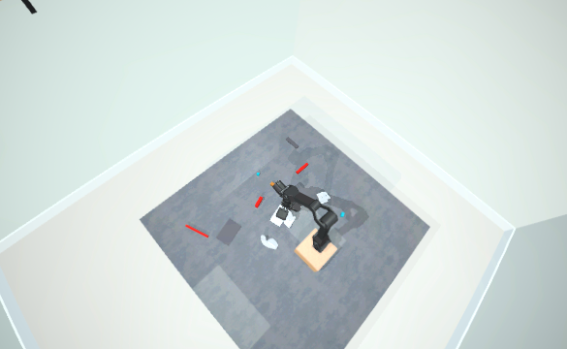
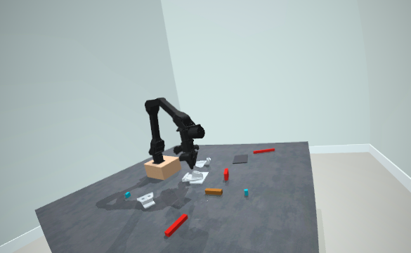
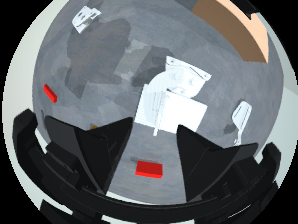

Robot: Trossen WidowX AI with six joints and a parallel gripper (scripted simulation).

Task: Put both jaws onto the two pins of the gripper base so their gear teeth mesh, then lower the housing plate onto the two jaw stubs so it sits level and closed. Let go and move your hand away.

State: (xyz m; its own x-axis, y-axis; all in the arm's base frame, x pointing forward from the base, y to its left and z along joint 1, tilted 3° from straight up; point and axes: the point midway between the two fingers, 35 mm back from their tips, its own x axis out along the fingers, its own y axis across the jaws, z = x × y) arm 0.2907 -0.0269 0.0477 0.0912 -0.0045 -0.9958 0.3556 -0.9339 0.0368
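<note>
The white gripper base (image 1: 276, 219) (image 3: 186, 113) lies on the table near the arm's wooden block. One white jaw (image 3: 157, 88) lies on the base, its narrow end pointing toward my fingers in the wrist view; whether it sits down on a pin I cannot tell. The second white jaw (image 1: 268, 242) (image 2: 202, 163) (image 3: 242, 114) lies apart on the table, to the right in the wrist view. The white housing plate (image 1: 323, 197) (image 2: 146, 199) (image 3: 85, 20) lies apart on the other side. My gripper (image 2: 192, 167) (image 3: 154, 124) is open and empty, above the base and first jaw.
A red block (image 1: 259, 202) (image 2: 226, 174) (image 3: 149, 169) stands near the base, with an orange block (image 1: 272, 184) (image 2: 213, 192) beyond. A red bar (image 1: 301, 168) (image 2: 176, 225), two small cyan blocks (image 2: 246, 192) (image 2: 127, 195) and a dark flat pad (image 1: 229, 232) (image 2: 240, 159) lie farther out.
</note>
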